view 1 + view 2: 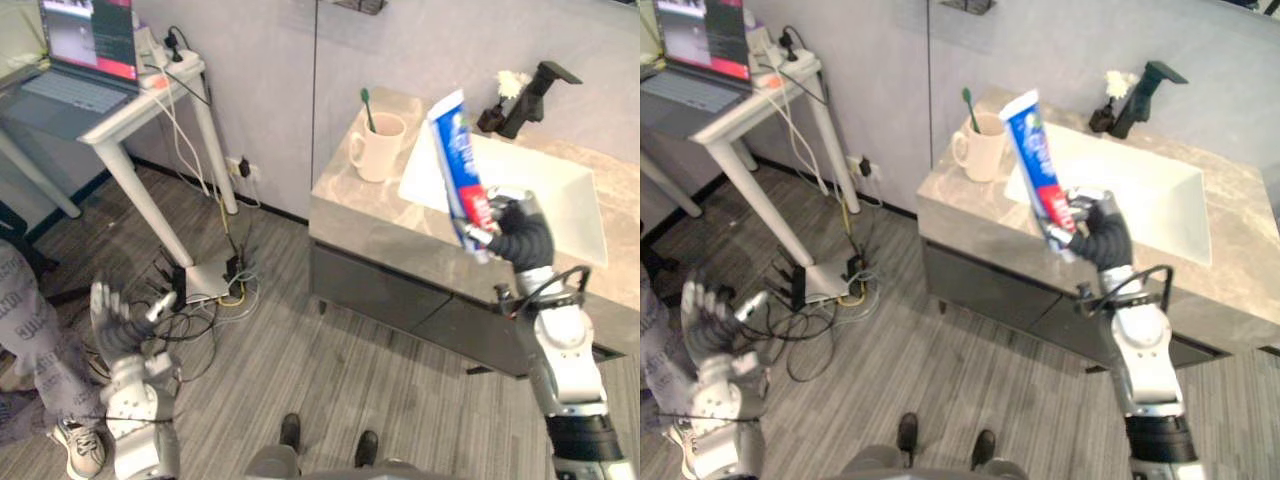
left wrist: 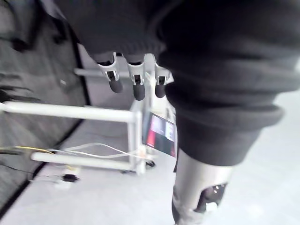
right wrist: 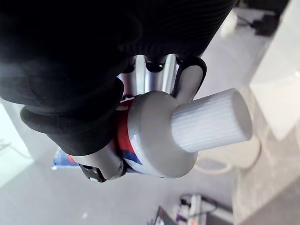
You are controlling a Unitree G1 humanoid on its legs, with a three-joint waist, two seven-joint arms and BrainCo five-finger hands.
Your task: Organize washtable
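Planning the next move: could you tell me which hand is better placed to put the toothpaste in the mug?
Right: the right hand grips the toothpaste tube near the mug; the left hand is open, low over the floor.

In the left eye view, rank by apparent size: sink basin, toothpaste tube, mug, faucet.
1. sink basin
2. toothpaste tube, though it is held nearer the camera
3. mug and faucet look about alike

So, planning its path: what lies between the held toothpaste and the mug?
In the left eye view, just bare countertop and the sink's left rim lie between the toothpaste, gripped by the right hand, and the mug.
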